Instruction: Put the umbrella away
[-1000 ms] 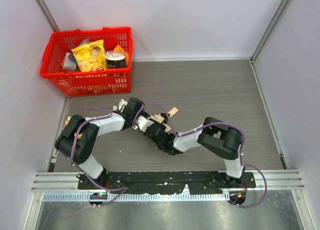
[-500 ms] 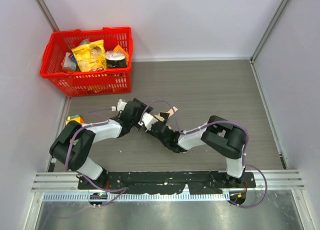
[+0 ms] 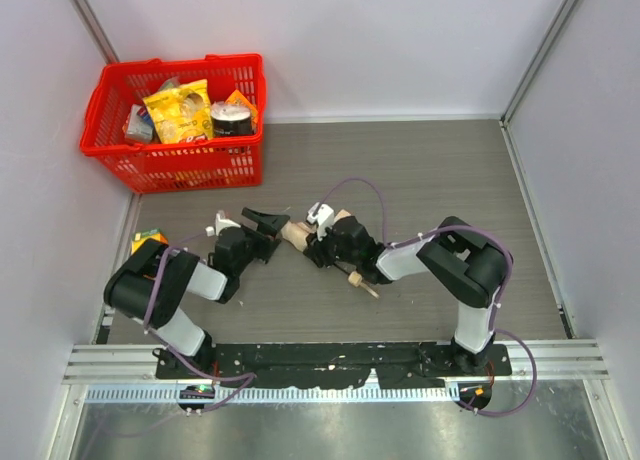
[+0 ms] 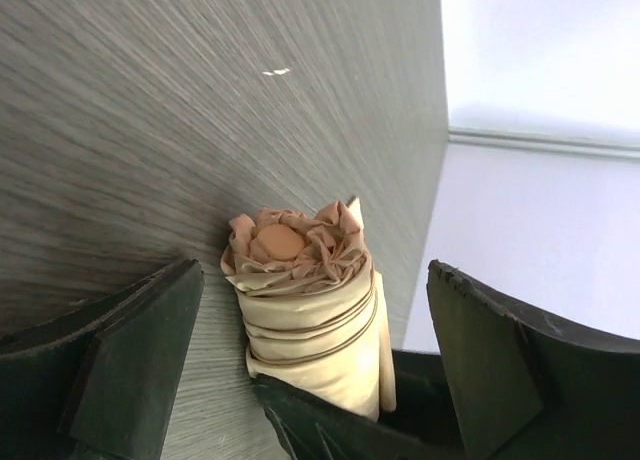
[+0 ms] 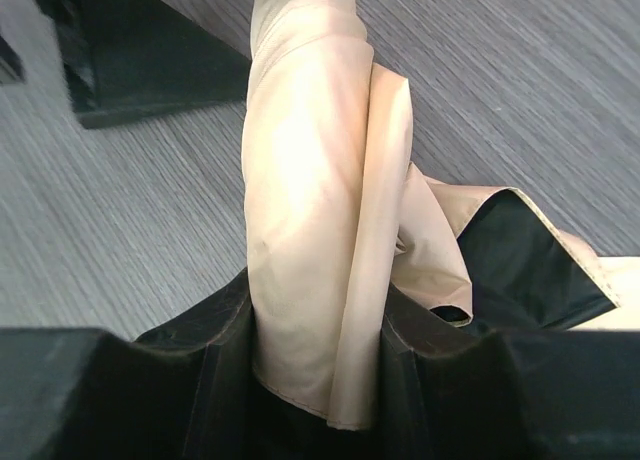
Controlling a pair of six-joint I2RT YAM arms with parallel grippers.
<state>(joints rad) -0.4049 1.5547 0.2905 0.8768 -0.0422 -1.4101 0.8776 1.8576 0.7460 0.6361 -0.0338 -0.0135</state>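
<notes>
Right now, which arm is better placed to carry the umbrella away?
Probably right: the right gripper is closed on the rolled umbrella; the left gripper stands open around its end, gaps on both sides.

The left gripper (image 4: 315,280) has sprung wide and drawn back from the umbrella (image 4: 305,320), its jaws now standing clear on either side of the tip. The right gripper (image 5: 315,340), clamped on the roll, has swung it round, so the handle (image 3: 365,283) now trails behind that wrist.
</notes>
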